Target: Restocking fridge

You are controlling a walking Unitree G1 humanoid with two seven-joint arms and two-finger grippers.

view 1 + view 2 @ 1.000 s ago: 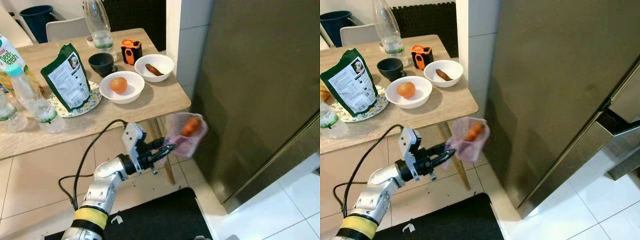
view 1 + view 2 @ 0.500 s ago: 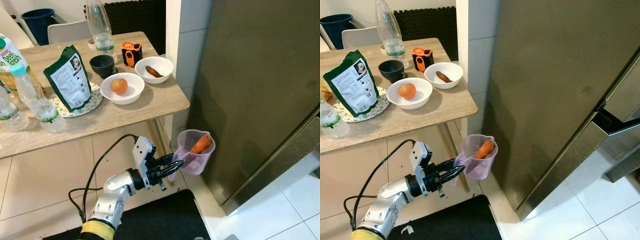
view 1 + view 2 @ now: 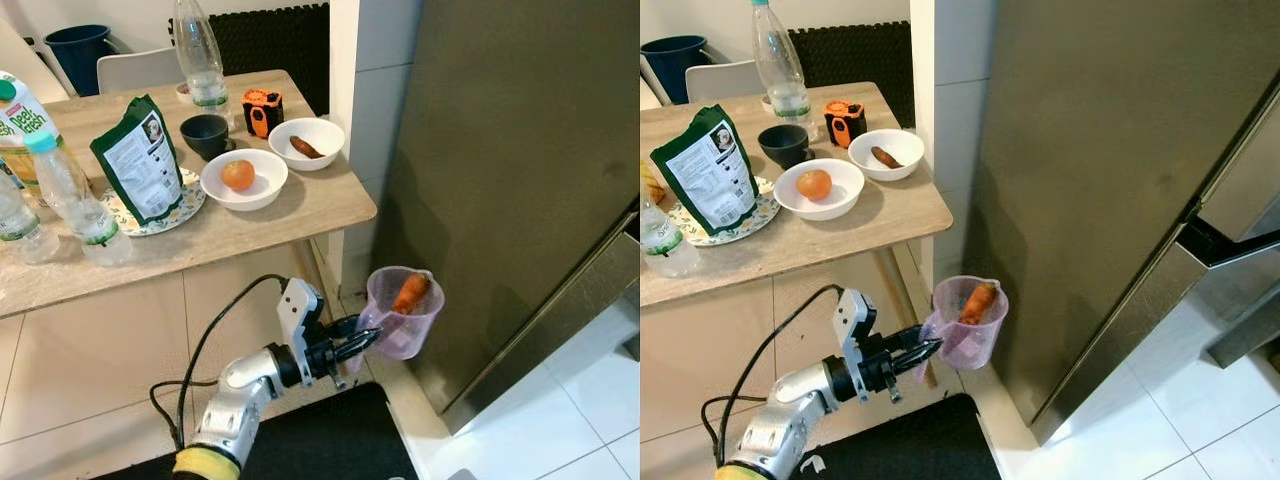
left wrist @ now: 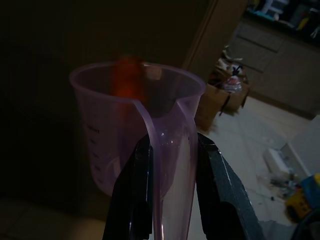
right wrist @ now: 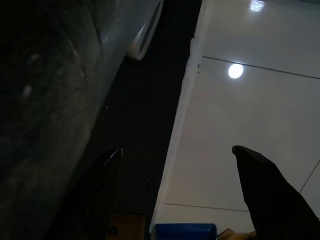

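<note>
1. My left pincer [image 3: 368, 341] has black fingers on a silver arm.
2. The measuring jug [image 3: 404, 313] is translucent lilac; its carrot [image 3: 410, 292] is orange.
3. The fridge door [image 3: 520, 150] is dark brushed grey-brown.
4. The counter [image 3: 300, 210] is pale wood grain.
5. Two bowls [image 3: 244, 178] are white; the pouch [image 3: 137, 160] is green.

Carrot [image 3: 410, 292] in cup [image 3: 402, 320], fridge [image 3: 520, 160] right, table [image 3: 200, 235] left.
</note>
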